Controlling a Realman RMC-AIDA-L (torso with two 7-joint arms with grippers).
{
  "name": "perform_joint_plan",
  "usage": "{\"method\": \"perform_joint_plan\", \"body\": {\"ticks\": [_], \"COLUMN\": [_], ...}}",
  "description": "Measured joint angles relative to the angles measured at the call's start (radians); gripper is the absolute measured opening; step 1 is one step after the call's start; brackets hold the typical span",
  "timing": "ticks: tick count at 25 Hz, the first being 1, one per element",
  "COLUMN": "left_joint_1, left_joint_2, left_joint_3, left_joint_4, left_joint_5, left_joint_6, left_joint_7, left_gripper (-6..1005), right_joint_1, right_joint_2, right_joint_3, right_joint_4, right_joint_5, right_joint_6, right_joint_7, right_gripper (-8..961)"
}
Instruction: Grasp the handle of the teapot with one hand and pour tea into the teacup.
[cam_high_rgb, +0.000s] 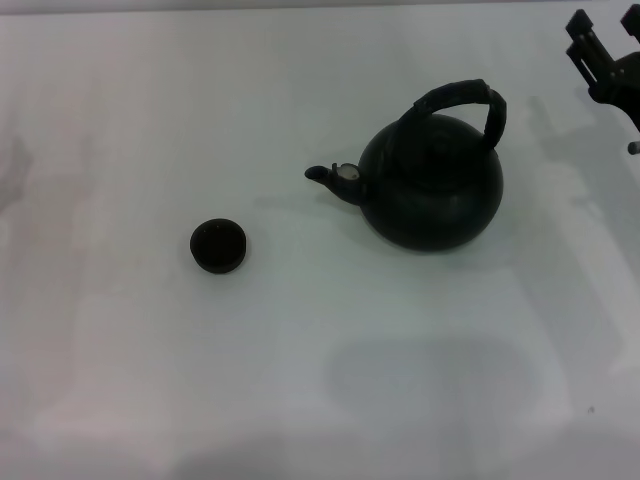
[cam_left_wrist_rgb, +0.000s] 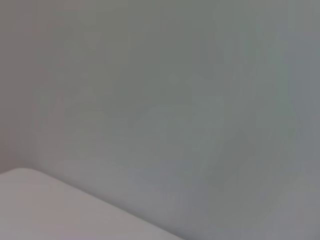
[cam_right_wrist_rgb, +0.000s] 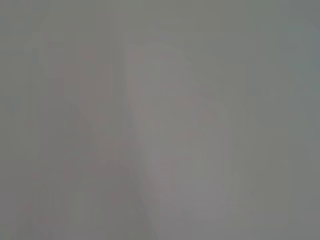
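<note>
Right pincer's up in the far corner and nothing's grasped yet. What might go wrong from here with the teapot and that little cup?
1. The handle arches tilted over the teapot; the right pincer, approaching from the side, may nudge the pot rather than straddle the handle.
2. The teacup is tiny and stands apart from the spout, so a pour could easily miss or overflow.
3. Both wrist views show only blank surface, giving no close check on the grasp.

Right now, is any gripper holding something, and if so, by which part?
Nothing is held. The right gripper is at the far right, apart from the teapot; its handle is free. The teacup stands alone. The left gripper is not in view.
</note>
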Motion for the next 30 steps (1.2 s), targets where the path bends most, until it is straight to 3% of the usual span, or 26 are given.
{"method": "perform_joint_plan", "body": {"ticks": [9, 30], "left_joint_1": [-0.002, -0.010], "left_joint_2": [0.000, -0.001], "left_joint_3": [0.000, 0.000], "left_joint_4": [0.000, -0.001], "left_joint_5": [0.032, 0.037], "left_joint_6": [-0.025, -0.064], "left_joint_7": [0.001, 0.001], "left_gripper": [876, 876], "right_joint_1": [0.042, 0.106], "right_joint_2": [0.000, -0.004], "right_joint_3": [0.036, 0.103], "right_joint_4": [0.113, 0.163], "right_joint_5": [0.082, 0.084], "right_joint_6": [-0.006, 0.000], "right_joint_7": [-0.007, -0.010], "right_gripper": [725, 725]}}
